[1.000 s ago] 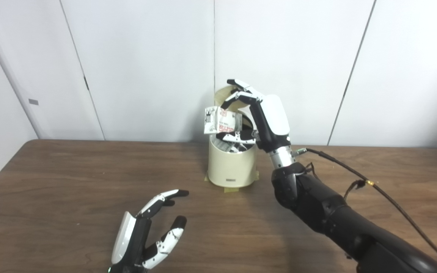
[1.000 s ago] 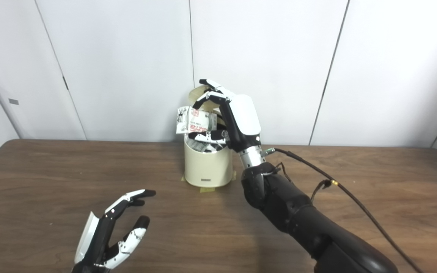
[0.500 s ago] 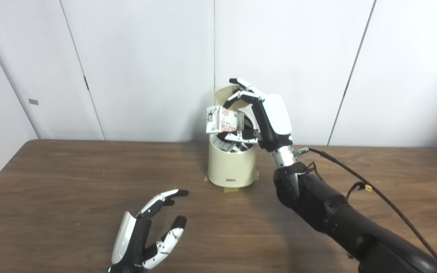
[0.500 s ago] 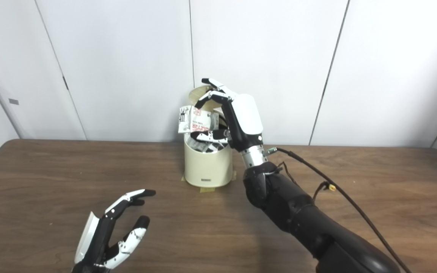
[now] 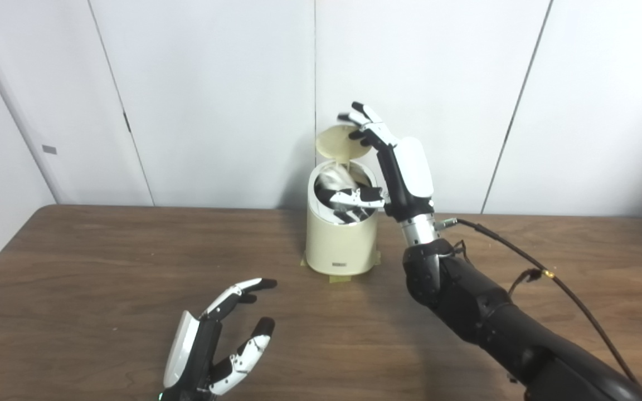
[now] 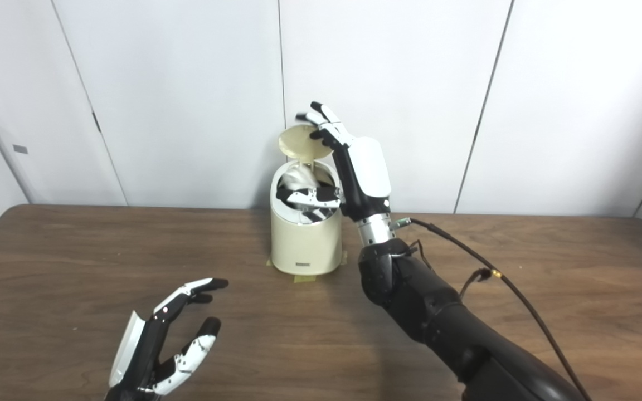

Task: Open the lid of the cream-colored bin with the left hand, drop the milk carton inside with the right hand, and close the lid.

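Wooden table (image 5: 103, 262), cream-colored bin (image 5: 340, 248), white wall panels (image 5: 209, 83).

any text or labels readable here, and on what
No text here can be read.
Bin: small label plate near its base, too small to read.
Carton: a blur dropping into the bin, print unreadable.
Wall: small grey tag at left, blank or too small to tell.
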